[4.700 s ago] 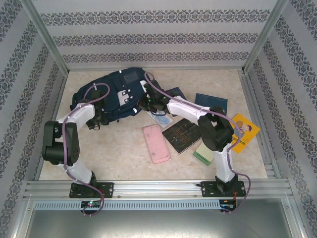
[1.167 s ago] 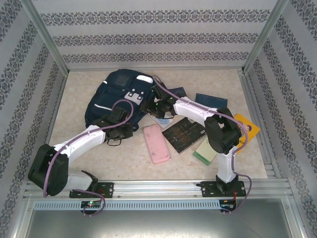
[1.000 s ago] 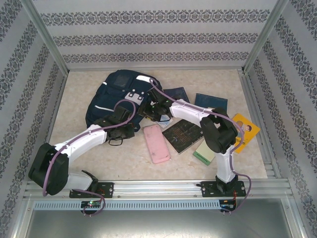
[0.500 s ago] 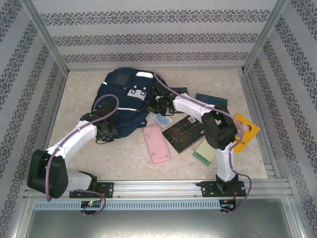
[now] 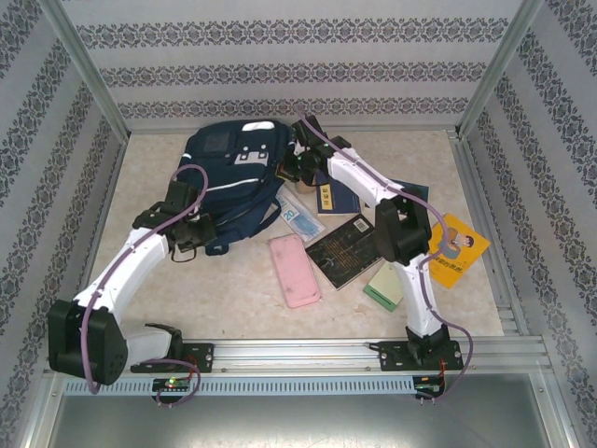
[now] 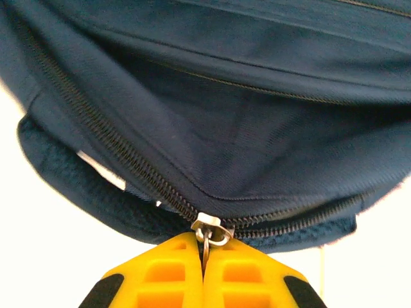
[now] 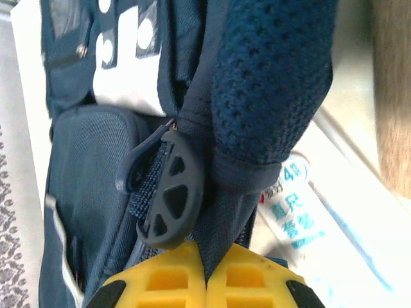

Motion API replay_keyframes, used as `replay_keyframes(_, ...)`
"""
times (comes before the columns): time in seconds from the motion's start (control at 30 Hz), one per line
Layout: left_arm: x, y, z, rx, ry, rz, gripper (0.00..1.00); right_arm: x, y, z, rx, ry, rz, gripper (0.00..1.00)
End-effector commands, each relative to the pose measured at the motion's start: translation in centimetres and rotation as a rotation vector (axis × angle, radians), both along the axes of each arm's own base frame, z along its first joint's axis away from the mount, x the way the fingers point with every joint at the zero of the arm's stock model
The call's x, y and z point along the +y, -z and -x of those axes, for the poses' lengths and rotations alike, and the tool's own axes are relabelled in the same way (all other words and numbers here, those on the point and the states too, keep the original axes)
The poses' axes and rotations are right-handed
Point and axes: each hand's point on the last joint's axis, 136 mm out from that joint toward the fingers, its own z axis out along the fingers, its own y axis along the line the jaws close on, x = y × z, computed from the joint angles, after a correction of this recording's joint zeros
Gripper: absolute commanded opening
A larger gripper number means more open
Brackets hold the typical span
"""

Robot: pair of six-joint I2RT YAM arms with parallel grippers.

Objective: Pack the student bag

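Patterned walls point(image 5: 298, 65) enclose a beige table point(image 5: 215, 289). On it the student bag point(image 5: 229, 177) lies at the far side, left of centre. The left gripper point(image 6: 205, 249) is pinched tight on the metal zipper pull point(image 6: 207, 231) at the bag's near edge. The right gripper point(image 7: 205, 260) is clamped on a dark strap point(image 7: 221, 218) at the bag's right side. A pink case point(image 5: 294, 269) lies nearer, just right of the bag.

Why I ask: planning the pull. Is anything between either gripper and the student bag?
Nothing visible. The left gripper is shut on the zipper pull of the student bag; the right gripper is shut on its strap.
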Motion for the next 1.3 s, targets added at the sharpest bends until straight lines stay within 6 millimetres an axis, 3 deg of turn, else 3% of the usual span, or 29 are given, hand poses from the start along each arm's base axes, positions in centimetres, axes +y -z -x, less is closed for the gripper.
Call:
replay_keyframes(0.0,-3.5,0.9,3.0,0.072,0.045,0.110,0.00,-4.5,-0.8,-4.2,-0.083,0.089,0.097,0.34)
replay_keyframes(0.17,-8.3,1.0,1.9,0.043,0.096,0.163,0.00,-5.2,-1.9,-1.2,-0.081,0.095,0.120,0.51)
replay_keyframes(0.37,-11.6,1.4,0.9,0.057,0.192,0.137,0.00,-5.7,-1.2,6.2,-0.021,0.097,0.143,0.56)
replay_keyframes(0.5,-12.3,2.1,0.9,0.078,0.220,0.121,0.00,-4.0,0.1,10.6,0.034,0.065,0.101,0.58)
replay_keyframes(0.6,-12.5,2.2,1.1,0.081,0.231,0.118,0.00,-1.6,1.1,12.6,0.089,0.040,0.050,0.58)
replay_keyframes(0.73,-12.0,2.3,1.4,0.086,0.229,0.093,0.00,1.2,2.5,14.0,0.137,0.026,0.019,0.54)
replay_keyframes(0.9,-11.0,2.0,1.7,0.080,0.217,0.055,0.00,3.0,4.0,15.7,0.195,0.024,0.016,0.51)
replay_keyframes(1.17,-10.1,2.2,2.1,0.087,0.198,0.017,0.00,2.8,6.0,17.1,0.263,0.089,0.041,0.51)
replay_keyframes(1.27,-9.7,2.4,2.2,0.095,0.189,-0.002,0.00,2.3,5.5,17.4,0.255,0.108,0.056,0.55)
